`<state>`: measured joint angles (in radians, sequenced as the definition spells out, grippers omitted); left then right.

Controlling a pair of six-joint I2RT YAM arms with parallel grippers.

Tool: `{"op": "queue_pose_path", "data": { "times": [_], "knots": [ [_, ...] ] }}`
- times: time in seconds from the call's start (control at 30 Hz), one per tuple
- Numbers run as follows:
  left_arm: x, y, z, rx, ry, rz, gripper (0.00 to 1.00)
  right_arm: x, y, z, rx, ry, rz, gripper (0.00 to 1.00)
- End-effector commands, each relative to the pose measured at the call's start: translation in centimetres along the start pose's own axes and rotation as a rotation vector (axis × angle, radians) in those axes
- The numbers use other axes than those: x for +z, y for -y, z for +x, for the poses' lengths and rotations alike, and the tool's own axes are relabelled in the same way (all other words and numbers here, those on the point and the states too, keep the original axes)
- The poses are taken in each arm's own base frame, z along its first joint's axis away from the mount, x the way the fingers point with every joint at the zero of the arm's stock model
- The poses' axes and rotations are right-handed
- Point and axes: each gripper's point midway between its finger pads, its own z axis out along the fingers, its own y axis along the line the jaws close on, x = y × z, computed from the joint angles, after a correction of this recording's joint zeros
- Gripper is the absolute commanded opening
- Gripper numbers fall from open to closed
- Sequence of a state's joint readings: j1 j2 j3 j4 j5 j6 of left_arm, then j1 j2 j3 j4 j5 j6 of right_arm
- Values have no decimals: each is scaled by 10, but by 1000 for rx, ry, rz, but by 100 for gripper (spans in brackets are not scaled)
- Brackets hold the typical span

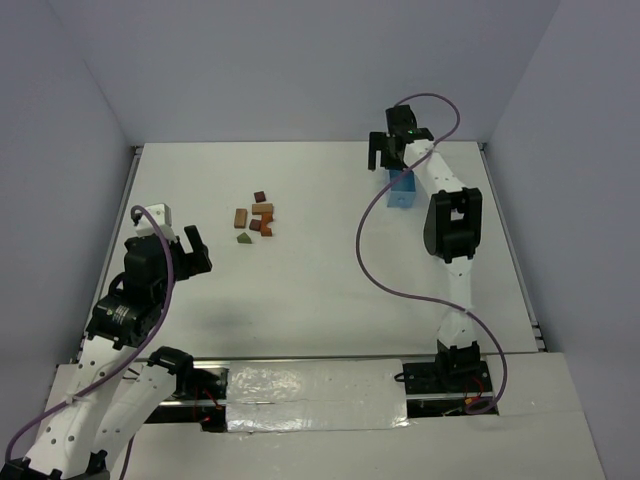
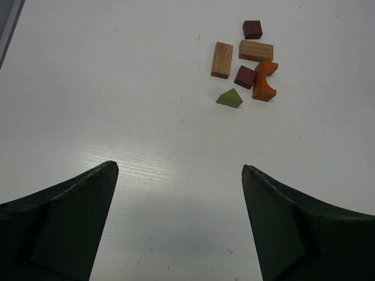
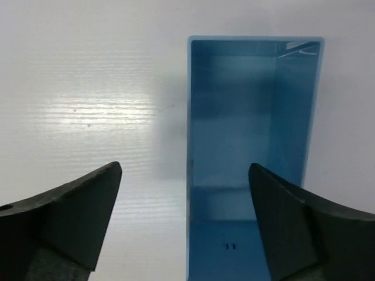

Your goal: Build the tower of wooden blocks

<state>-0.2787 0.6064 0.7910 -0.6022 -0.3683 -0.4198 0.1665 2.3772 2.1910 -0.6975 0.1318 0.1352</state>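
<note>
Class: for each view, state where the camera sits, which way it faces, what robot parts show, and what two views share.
Top external: above, behind the bases, looking down at the table; both arms show.
Left wrist: above the table, facing the wood blocks ahead; left pincer shows.
Right wrist: above the blue tray, facing down; right pincer shows.
Shared: top and left wrist see the wood blocks.

a light-blue rectangular tray (image 3: pixel 290 129) stands open side up on the far right part of the white table (image 1: pixel 330 290), with a tiny dark marking on its inner surface. pale walls (image 1: pixel 300 70) enclose the table, and a crinkled shiny sheet (image 1: pixel 310 385) covers its near edge.
</note>
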Motion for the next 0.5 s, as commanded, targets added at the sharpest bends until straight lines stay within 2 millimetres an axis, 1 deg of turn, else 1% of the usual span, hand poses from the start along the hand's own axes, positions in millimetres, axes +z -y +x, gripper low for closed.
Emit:
{"op": "queue_pose_path", "data": {
  "times": [0.0,0.03,0.07,0.1,0.13,0.17,0.2,0.23,0.27,0.3,0.33,0.37,0.4,0.43,0.47],
  "knots": [
    [-1,6,-12,3,43,28,100,-64,-17,-52,58,155,-63,100],
    [0,6,-12,5,43,25,100,-77,-27,-53,46,169,-65,100],
    [-1,5,-13,2,44,22,99,-116,-35,-74,41,257,-84,100],
    [-1,5,-13,2,45,19,100,-127,-42,-68,23,266,-83,100],
    [-1,4,-13,1,46,15,99,-147,-65,-65,-2,304,-86,100],
    [-1,3,-14,-1,50,13,100,-167,-78,-75,4,377,-104,100],
    [-2,2,-14,-3,53,6,100,-190,-86,-68,9,413,-119,100],
    [-1,1,-15,-5,55,-1,99,-204,-111,-59,14,438,-159,100],
    [-1,1,-14,-3,50,-5,99,-216,-132,-65,106,491,-256,100],
    [1,0,-13,-2,45,-8,99,-214,-144,-40,87,462,-351,100],
    [1,0,-13,-1,42,-9,100,-217,-166,-29,39,455,-497,100],
    [3,2,-11,2,32,-6,99,-239,-201,-26,-23,483,-746,100],
    [4,2,-11,6,26,-7,100,-229,-212,-3,62,403,-802,100],
    [5,1,-10,6,21,-11,100,-226,-222,2,90,378,-824,100],
    [4,1,-10,6,23,-11,99,-215,-237,25,100,308,-744,100]
  ]
}}
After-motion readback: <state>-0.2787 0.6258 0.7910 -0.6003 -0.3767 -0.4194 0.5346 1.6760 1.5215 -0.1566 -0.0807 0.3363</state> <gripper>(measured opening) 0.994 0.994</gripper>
